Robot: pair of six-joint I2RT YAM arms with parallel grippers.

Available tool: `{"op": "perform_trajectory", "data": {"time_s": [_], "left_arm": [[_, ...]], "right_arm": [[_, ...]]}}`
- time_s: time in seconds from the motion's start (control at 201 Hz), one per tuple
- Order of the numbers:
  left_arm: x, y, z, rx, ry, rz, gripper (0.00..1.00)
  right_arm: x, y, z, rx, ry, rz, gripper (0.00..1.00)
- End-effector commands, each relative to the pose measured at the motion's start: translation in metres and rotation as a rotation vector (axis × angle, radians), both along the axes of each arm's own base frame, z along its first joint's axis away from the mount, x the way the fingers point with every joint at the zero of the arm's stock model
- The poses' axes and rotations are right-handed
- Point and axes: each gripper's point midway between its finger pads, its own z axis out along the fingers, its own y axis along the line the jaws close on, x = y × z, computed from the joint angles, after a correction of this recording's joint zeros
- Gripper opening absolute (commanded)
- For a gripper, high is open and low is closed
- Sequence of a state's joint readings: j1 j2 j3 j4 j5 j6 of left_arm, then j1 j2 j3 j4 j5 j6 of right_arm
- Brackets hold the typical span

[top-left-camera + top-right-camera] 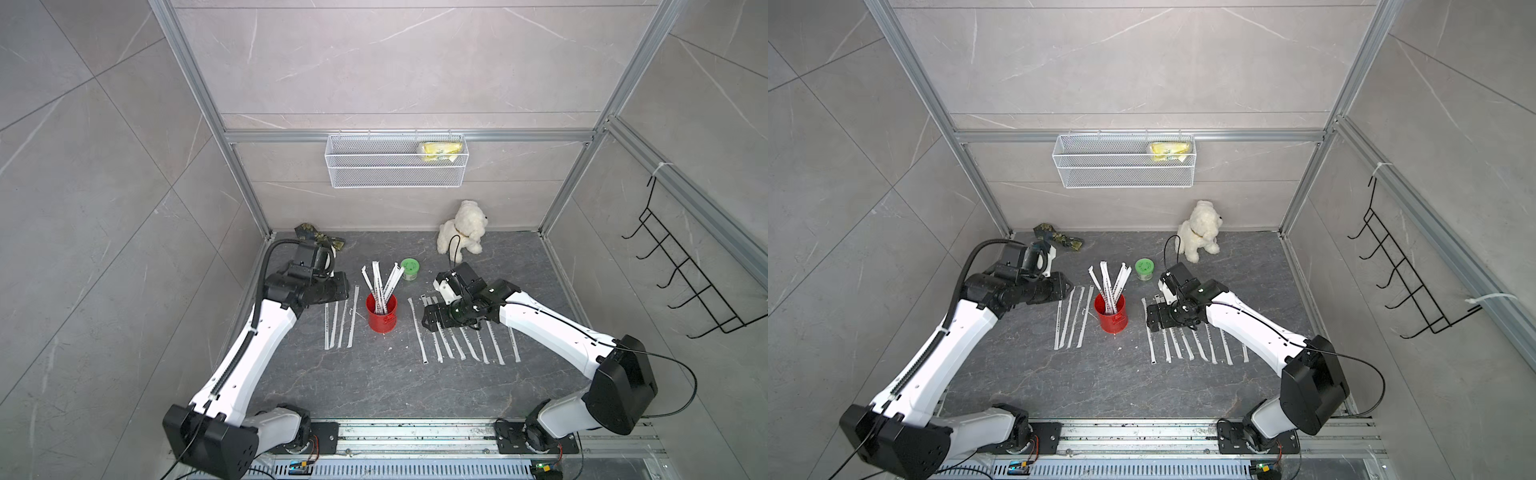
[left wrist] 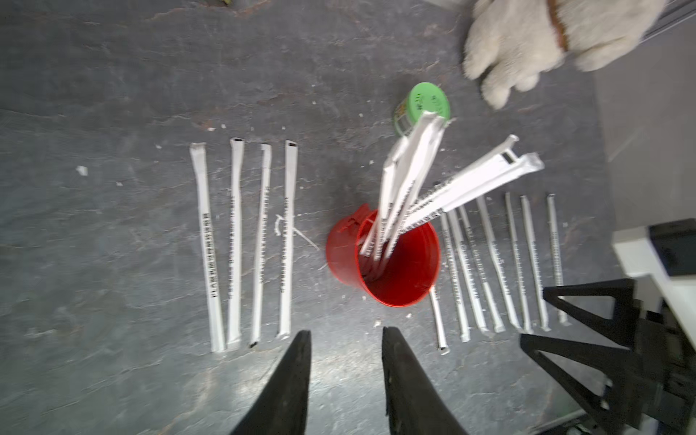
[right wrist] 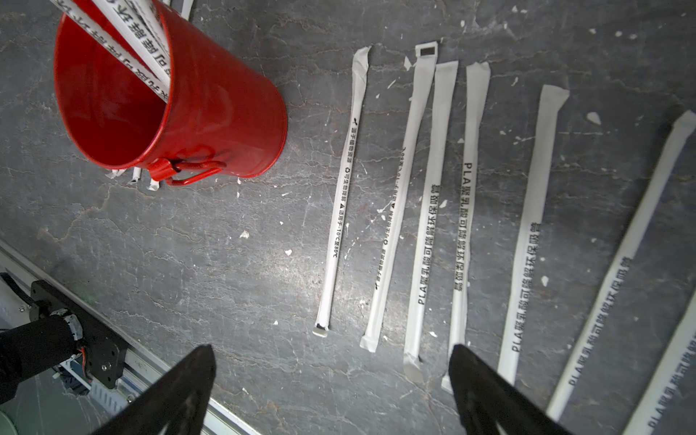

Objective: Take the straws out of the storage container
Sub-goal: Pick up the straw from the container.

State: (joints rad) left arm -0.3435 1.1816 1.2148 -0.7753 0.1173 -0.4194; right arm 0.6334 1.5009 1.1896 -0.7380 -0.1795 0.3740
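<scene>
We see the left pincer point(image 2: 346, 332) parted and empty, near four straws point(image 2: 287, 241) lying flat; the right pincer point(image 3: 333, 348) gapes wide, empty, above a longer row. Between the rows stands the red can point(image 1: 381, 318), several straws leaning inside.

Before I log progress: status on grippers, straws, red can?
Left gripper open, empty. Right gripper open, empty. Several white paper-wrapped straws in red metal can. Green-lidded jar apart.

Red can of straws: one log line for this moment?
red metal can: upright, white paper-wrapped straws inside | left gripper: open, empty | right gripper: open, empty
</scene>
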Motion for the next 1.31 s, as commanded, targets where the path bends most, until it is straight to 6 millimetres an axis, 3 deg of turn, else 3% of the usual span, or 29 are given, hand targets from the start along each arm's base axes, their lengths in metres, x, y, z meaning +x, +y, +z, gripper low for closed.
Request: {"op": "perform_trajectory", "data": {"time_s": [0.0,0.144,0.373,0.538,0.876,1.15,1.309], "left_arm": [[0.011,-0.021,0.011,-0.132,-0.092,-0.014,0.43],[0.013,-0.031,-0.014,-0.165,-0.068,-0.025,0.5],[0.029,-0.044,-0.034,-0.166,-0.053,-0.03,0.68],[0.041,-0.047,-0.046,-0.14,-0.046,-0.02,0.69],[0.061,-0.057,-0.064,-0.131,-0.019,-0.01,0.59],[0.072,-0.065,-0.067,-0.13,-0.013,-0.009,0.43],[0.075,-0.066,-0.072,-0.115,0.004,-0.009,0.41]], "right_arm": [[0.002,-0.001,0.013,0.018,-0.01,-0.027,1.0],[0.002,0.001,0.013,0.033,-0.01,-0.034,1.0],[-0.002,-0.003,0.009,0.014,-0.004,-0.031,1.0],[-0.003,-0.006,0.007,0.002,-0.005,-0.029,1.0],[0.002,-0.006,0.002,-0.016,-0.007,-0.024,1.0],[0.003,-0.006,0.001,-0.027,-0.012,-0.02,1.0],[0.004,-0.006,0.002,-0.023,-0.016,-0.02,1.0]]}}
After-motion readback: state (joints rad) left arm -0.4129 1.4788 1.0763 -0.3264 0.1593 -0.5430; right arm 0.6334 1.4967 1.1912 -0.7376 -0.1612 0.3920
